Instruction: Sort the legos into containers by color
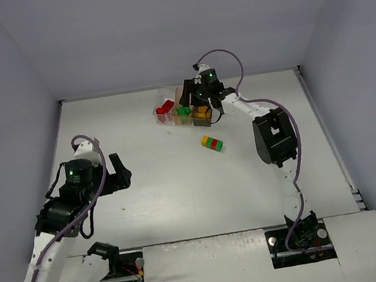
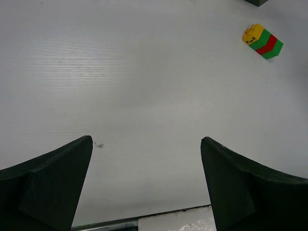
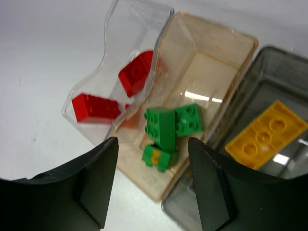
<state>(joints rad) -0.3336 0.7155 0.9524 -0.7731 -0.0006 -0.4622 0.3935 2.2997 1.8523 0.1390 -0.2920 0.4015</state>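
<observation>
- Caught right gripper point(image 3: 153, 185) spread wide, empty, just above green bricks point(image 3: 166, 127) in orange-tinted box point(image 3: 211, 72).
- Spotted red bricks point(image 3: 96, 107) in clear box point(image 3: 139, 33), yellow plate point(image 3: 264, 134) in grey box point(image 3: 279, 62).
- Found left gripper point(image 2: 147, 187) parted wide, empty; multicoloured stack point(image 2: 263, 41) well apart from it, ahead on table point(image 2: 120, 72).

Three containers point(image 3: 211, 36) hold red, green, yellow legos point(image 3: 161, 127) separately; one multicoloured stack point(image 1: 211, 142) lies nearby.

Colours I log:
red bricks point(image 3: 96, 107), clear box point(image 3: 126, 33); green bricks point(image 3: 161, 127), orange-tinted box point(image 3: 211, 72); yellow plate point(image 3: 266, 134), smoky grey box point(image 3: 284, 62).
</observation>
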